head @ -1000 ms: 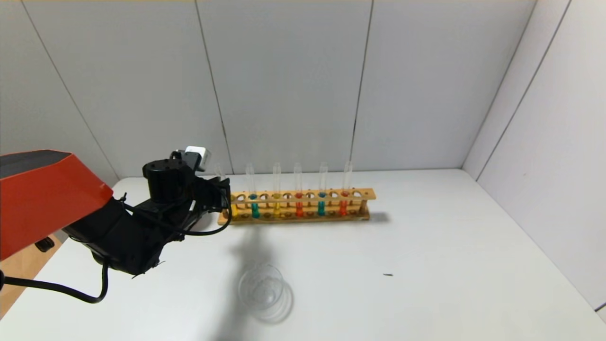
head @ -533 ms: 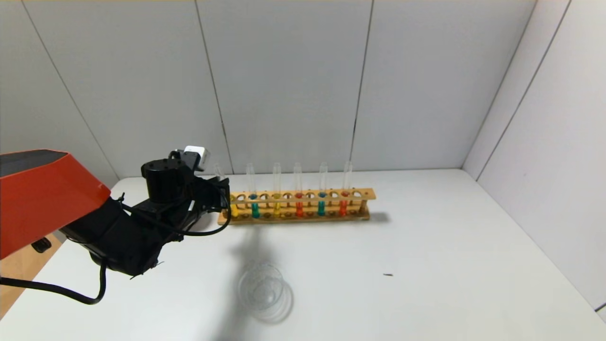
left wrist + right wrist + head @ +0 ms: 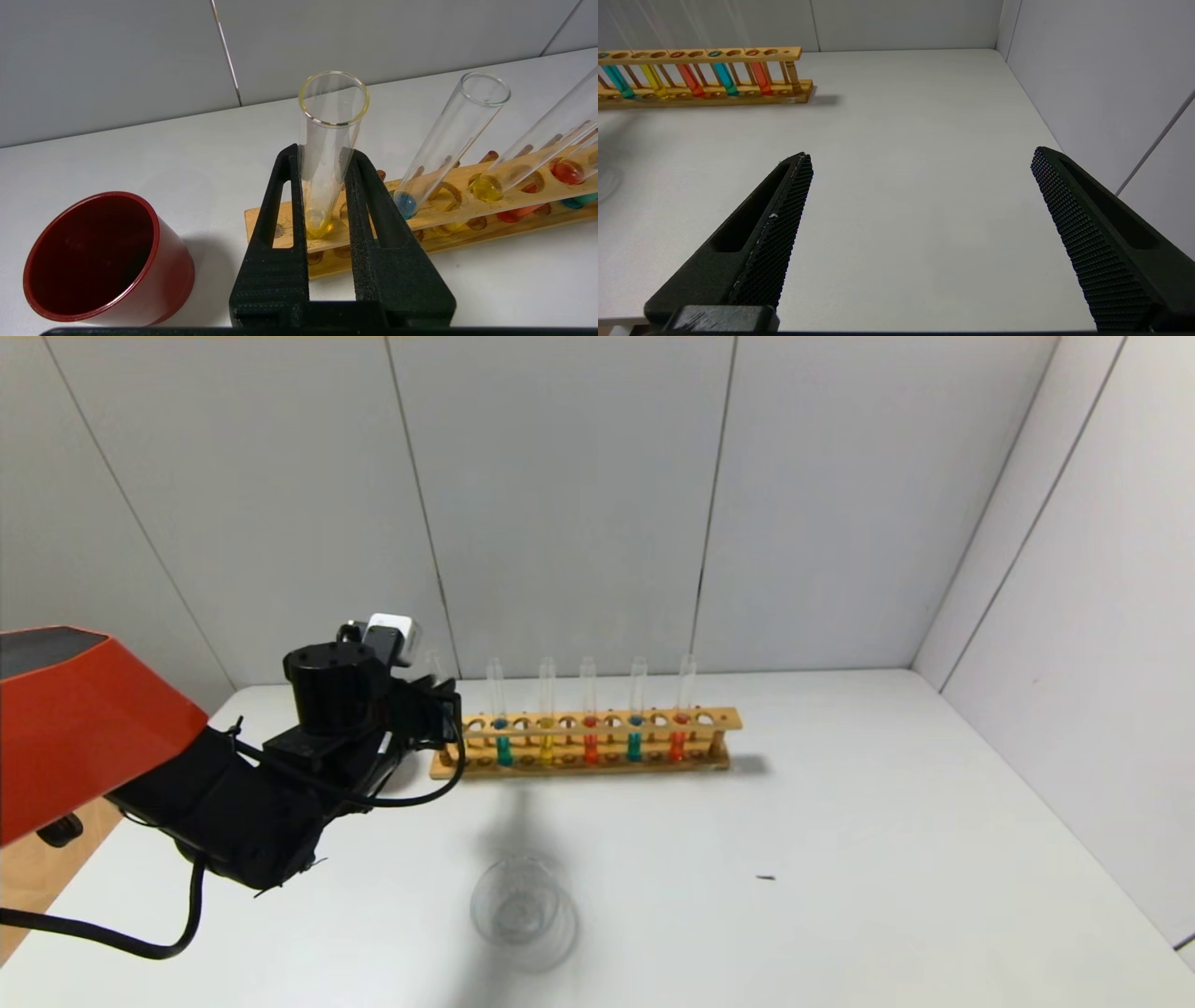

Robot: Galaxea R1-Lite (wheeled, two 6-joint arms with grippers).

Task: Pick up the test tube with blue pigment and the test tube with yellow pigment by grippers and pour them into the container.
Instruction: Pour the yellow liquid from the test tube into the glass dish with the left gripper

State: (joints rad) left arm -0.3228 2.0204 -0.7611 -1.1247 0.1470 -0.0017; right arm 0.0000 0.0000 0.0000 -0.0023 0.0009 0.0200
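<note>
My left gripper [image 3: 446, 711] [image 3: 322, 154] is shut on the test tube with yellow pigment [image 3: 327, 140], at the left end of the wooden rack [image 3: 597, 763]. The tube's yellow bottom sits about level with the rack's top bar. Its clear top shows in the head view [image 3: 435, 668]. The test tube with blue pigment [image 3: 503, 747] [image 3: 434, 149] stands in the rack beside it. The clear glass container [image 3: 521, 910] stands on the table in front of the rack. My right gripper [image 3: 920, 156] is open and empty over bare table, out of the head view.
A dark red cup [image 3: 107, 261] stands left of the rack, hidden behind my left arm in the head view. The rack also holds a paler yellow tube [image 3: 546, 745], two orange-red tubes [image 3: 589, 747] and a second teal tube [image 3: 634, 745]. Walls close the back and right.
My left gripper has risen slightly with the yellow tube. The yellow liquid no longer shows at the rack's left end in the head view.
</note>
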